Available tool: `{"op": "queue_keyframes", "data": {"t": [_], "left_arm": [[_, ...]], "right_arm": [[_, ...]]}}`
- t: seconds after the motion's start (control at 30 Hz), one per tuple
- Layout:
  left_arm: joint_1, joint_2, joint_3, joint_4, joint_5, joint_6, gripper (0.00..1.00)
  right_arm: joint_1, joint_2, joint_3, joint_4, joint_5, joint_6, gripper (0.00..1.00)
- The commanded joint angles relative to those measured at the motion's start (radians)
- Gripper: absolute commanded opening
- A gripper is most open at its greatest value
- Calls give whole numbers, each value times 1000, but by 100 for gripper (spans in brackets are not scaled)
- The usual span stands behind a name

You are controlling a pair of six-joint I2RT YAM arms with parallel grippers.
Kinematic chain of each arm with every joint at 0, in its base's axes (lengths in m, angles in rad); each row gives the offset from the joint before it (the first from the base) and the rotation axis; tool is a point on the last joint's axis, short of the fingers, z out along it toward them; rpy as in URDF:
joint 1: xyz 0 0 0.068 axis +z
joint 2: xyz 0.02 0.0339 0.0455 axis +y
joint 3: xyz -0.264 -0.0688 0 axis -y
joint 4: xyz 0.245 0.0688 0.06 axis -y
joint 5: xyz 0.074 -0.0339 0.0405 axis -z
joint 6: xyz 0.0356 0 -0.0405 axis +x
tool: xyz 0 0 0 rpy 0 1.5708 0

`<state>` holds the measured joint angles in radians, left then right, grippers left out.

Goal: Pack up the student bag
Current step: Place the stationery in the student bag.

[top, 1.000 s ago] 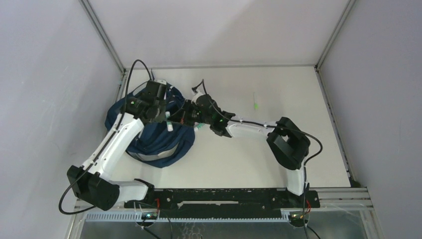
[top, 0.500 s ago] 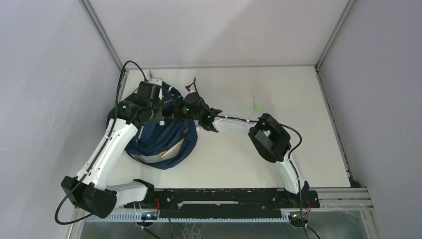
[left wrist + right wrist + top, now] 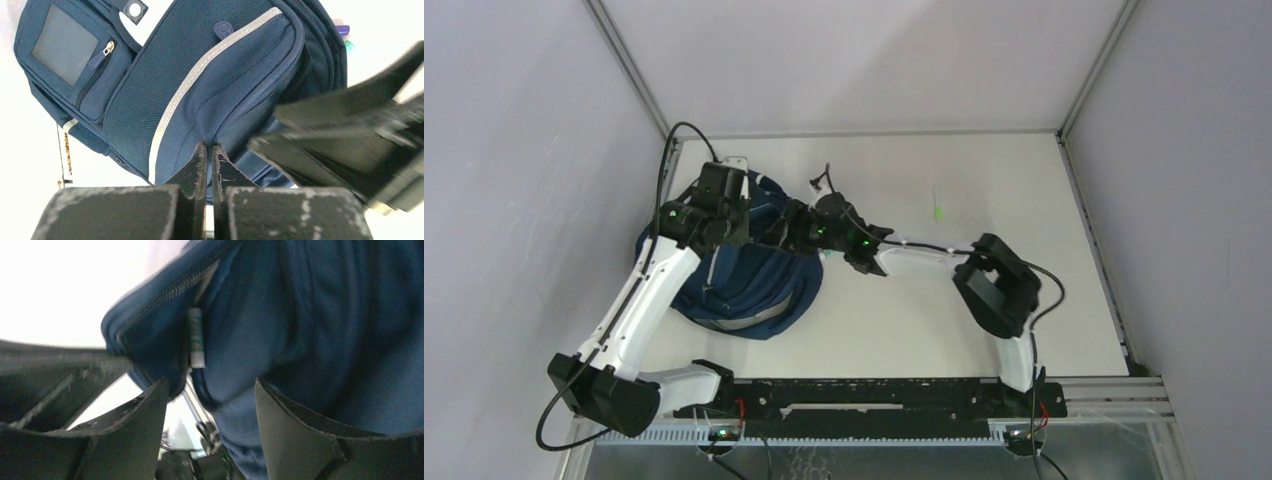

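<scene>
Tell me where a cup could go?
Free: table right of the green item, and the near middle between student bag and right arm. Crowded: far left, where left end effector and right end effector meet the bag.

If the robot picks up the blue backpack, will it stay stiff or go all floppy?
Probably floppy: the student bag lies slumped and creased on the table, so it would likely sag and fold when lifted. Its cloth looks woven and rough, so it is probably grippy rather than slippery. Lying soft and flat, it seems unlikely to roll.
</scene>
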<state>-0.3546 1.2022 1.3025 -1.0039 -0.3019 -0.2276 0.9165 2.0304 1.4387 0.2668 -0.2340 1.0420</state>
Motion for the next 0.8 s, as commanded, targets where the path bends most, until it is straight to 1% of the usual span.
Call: {"op": "queue_keyframes", "data": {"t": [0.0, 0.07, 0.1, 0.2, 0.23, 0.33, 0.5, 0.57, 0.67, 0.77], "left_arm": [[6, -9, 69, 57, 11, -3, 0], [10, -10, 63, 56, -9, -6, 0], [14, -14, 59, 56, -16, -9, 0], [27, -24, 46, 64, -14, -12, 0], [30, -24, 43, 66, -12, -12, 0], [32, -19, 43, 68, 2, -16, 0], [32, -15, 48, 71, 23, -22, 0], [32, -20, 45, 75, 23, -23, 0], [32, -28, 39, 82, 24, -20, 0], [32, -32, 28, 81, 27, -19, 0]], "right_arm": [[-7, -217, -163, -26, 109, -127, 70], [-13, -287, -248, -68, 215, -148, 70], [-16, -320, -273, -105, 291, -146, 71], [-35, -319, -280, -298, 492, -97, 74], [-45, -305, -272, -361, 524, -56, 73], [-70, -244, -212, -504, 574, 48, 70], [-77, -126, -33, -721, 652, 145, 72], [-80, -70, 59, -798, 675, 156, 73], [-85, 1, 178, -855, 679, 146, 73], [-88, 54, 245, -884, 673, 138, 73]]}}
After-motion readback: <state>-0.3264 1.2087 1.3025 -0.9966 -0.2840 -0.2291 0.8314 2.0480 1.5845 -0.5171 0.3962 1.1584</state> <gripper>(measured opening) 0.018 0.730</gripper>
